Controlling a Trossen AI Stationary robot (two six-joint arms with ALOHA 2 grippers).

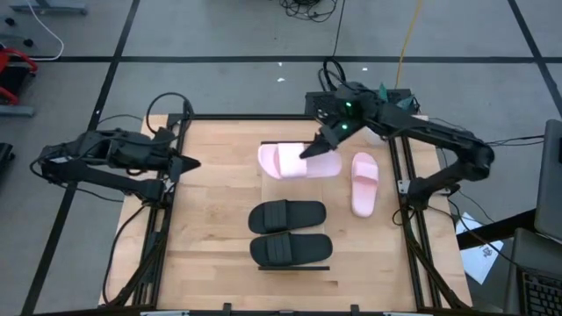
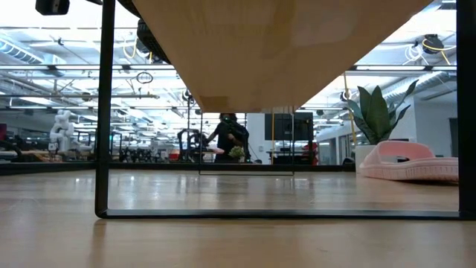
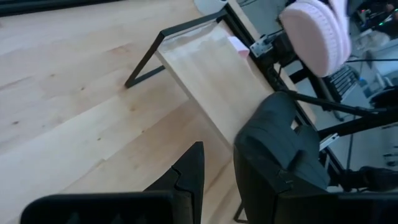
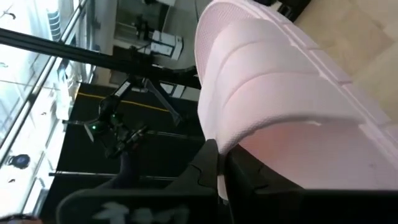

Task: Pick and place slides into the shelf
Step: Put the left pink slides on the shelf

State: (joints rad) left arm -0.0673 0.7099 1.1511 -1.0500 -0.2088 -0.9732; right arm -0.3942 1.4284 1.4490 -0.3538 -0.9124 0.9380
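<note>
A pale pink slide (image 1: 294, 162) sits over the far end of the shelf (image 1: 272, 189), and my right gripper (image 1: 314, 149) is shut on its strap. I cannot tell whether this slide rests on the planks. Two black slides (image 1: 287, 215) (image 1: 291, 248) lie side by side, soles down, on the shelf's near half. The second pink slide (image 1: 364, 183) lies sole down on the tabletop right of the shelf, and the low view shows it too (image 2: 409, 160). My left gripper (image 1: 189, 162) waits at the table's left side, touching nothing. My right gripper (image 4: 221, 180) pinches the pink slide's wide strap at its edge (image 4: 249, 140). One finger (image 4: 205, 165) is on the strap's outer face and the other is under the strap. It reaches in from the table's far right, slanting down.
Dark frame rails run along the table's left (image 1: 167, 219) and right (image 1: 408, 219) sides. Bare tabletop (image 1: 219, 202) lies left of the shelf. The low view looks under the shelf past its dark leg (image 2: 104, 112). A person (image 2: 227, 138) stands far off in the room.
</note>
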